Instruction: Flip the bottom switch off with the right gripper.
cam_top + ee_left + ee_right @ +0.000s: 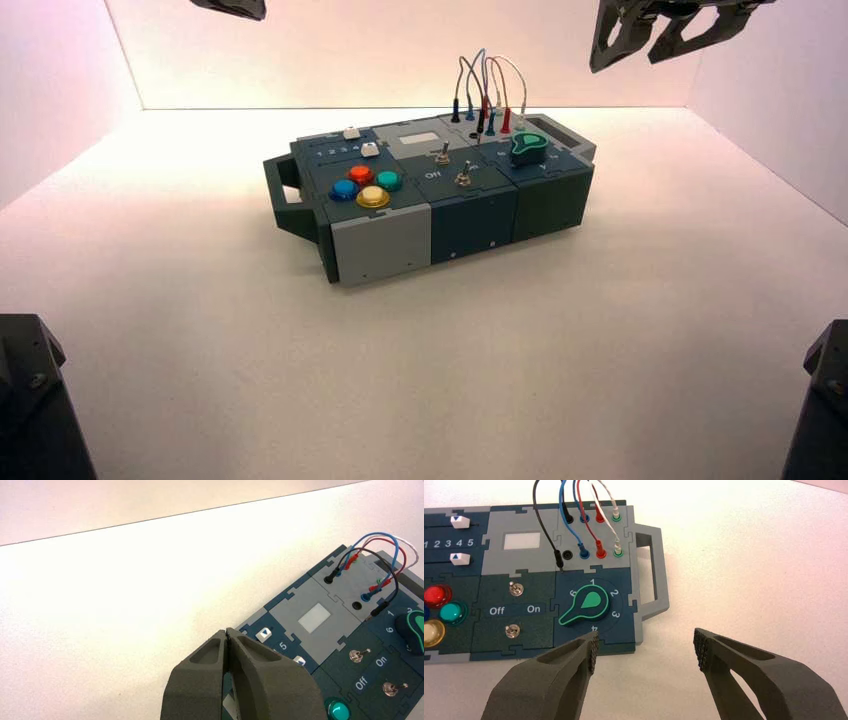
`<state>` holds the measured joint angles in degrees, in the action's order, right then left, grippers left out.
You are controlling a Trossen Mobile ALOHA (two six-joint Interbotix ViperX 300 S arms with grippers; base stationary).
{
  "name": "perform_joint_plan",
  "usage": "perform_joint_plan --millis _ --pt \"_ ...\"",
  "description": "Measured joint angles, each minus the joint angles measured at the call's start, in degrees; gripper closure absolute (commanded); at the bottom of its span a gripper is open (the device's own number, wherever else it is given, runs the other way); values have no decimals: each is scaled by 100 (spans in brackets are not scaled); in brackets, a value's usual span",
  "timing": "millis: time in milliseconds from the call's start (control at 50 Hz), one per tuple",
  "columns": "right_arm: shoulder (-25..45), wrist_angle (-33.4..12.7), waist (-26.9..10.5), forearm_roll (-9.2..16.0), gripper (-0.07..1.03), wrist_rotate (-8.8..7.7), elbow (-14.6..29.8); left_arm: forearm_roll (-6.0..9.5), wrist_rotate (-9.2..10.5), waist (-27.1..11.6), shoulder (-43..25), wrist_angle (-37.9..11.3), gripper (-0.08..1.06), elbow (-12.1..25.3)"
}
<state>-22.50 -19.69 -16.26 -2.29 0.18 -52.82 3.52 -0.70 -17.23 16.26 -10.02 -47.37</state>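
Observation:
The bottom switch [512, 630], a small silver toggle, sits below the white "Off" and "On" lettering on the box's dark middle panel. It also shows in the high view [463, 180] and in the left wrist view [389, 689], where its lever leans toward the "On" side. My right gripper [647, 647] is open wide and empty. It hangs high above the box's right end [640, 48], well away from the switch. My left gripper [227, 632] is shut and empty, raised at the far left [232, 8].
A second silver toggle [514, 588] stands above the lettering. A green knob [586, 606], plugged wires [574, 515], two white sliders [460, 522] and coloured buttons [365, 185] share the box top. Grey handles stick out at both ends [656, 570].

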Motion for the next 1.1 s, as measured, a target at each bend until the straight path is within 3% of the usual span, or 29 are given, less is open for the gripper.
perform_joint_plan --millis 540,620,660,720,820,880,900,960,1100 --pt "-18 -299 0 9 -2 0 9 18 0 -9 0 -220 101 0" --pt "-35 -615 0 79 -2 0 114 44 0 -18 0 -299 101 0" --pt "-88 -1002 -9 158 -2 0 299 88 35 -44 9 -431 101 0" --pt "-88 -1310 -9 176 0 0 475 229 114 -79 53 -668 101 35" --pt "-97 -1564 -9 220 13 0 624 378 132 -185 141 -1195 101 193" --pt "-97 -1758 -18 290 33 0 712 404 132 -220 185 -1600 101 325" --pt "-97 -1881 -18 352 46 0 773 413 141 -229 193 -1854 101 404" --pt "-97 -2021 -18 422 53 -9 826 422 141 -220 193 -2171 101 475" --pt "-105 -2303 -18 642 55 -26 958 554 176 -220 193 -2918 101 545"
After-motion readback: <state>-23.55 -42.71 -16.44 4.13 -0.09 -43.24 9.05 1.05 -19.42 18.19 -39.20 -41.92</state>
